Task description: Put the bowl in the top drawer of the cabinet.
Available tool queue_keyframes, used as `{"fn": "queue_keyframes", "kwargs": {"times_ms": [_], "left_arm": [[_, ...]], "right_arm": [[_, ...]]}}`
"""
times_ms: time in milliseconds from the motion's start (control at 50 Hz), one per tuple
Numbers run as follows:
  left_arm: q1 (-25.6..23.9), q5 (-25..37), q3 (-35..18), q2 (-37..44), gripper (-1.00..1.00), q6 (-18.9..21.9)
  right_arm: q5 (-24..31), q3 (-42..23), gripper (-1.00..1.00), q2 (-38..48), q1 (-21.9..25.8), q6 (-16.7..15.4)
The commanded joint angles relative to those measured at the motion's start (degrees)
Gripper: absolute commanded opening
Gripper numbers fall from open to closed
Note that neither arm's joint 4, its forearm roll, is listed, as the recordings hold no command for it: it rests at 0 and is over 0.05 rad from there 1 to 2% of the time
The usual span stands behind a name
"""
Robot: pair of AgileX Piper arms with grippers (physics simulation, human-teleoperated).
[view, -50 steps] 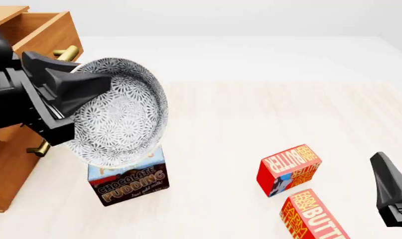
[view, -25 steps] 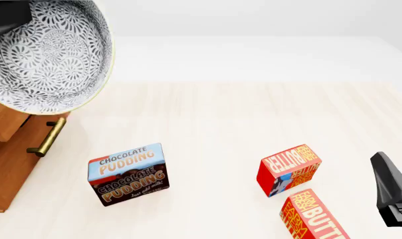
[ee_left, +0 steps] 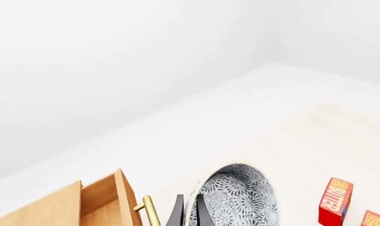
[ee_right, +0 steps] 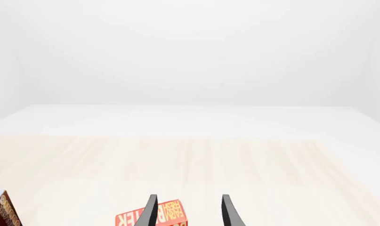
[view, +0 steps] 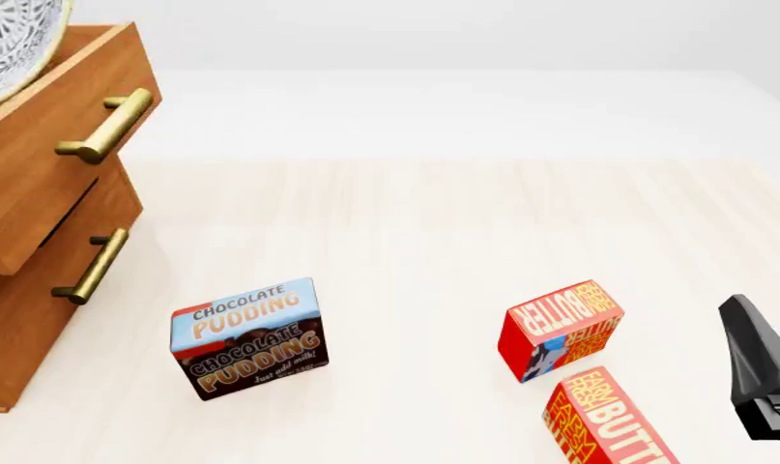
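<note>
Bowl [ee_left: 237, 197] appears in the left wrist view clamped by its rim between the closed fingers of the left tool [ee_left: 188, 214], standing on edge with its patterned inside facing away from the cabinet [ee_left: 64, 207]. It hangs just beside the top drawer [ee_left: 105, 200], which is pulled open, its brass handle [ee_left: 149, 212] next to the fingers. Two butter boxes [ee_left: 334, 201] lie well beyond the bowl, away from the cabinet.

Front view: only an edge of the bowl [view: 10, 43] shows, above the open top drawer [view: 61, 145] at the cabinet's [view: 15, 319] upper corner. The lower drawer [view: 73, 256] is shut. On the surface [view: 467, 222], a chocolate pudding box [view: 250, 337] stands near the cabinet; the butter boxes [view: 560, 330] lie farther from it, close to the right tool [view: 764, 372].

Right wrist view: the right tool [ee_right: 186, 211] stands open, fingers apart with nothing between them, over a butter box [ee_right: 153, 219].
</note>
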Motion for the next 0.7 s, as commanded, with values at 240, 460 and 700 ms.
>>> {"fn": "queue_keyframes", "kwargs": {"times_ms": [240,460,700], "left_arm": [[3.62,2.51,-6.43,-1.28,-1.00,0.64],[3.84,2.23,-7.51,-1.24,-1.00,1.01],[3.84,2.23,-7.51,-1.24,-1.00,1.01]], "right_arm": [[-0.16,0.00,1.00,0.00,0.18,0.05],[-0.79,-0.02,1.00,-0.01,0.36,-0.11],[-0.79,-0.02,1.00,-0.01,0.36,-0.11]]}}
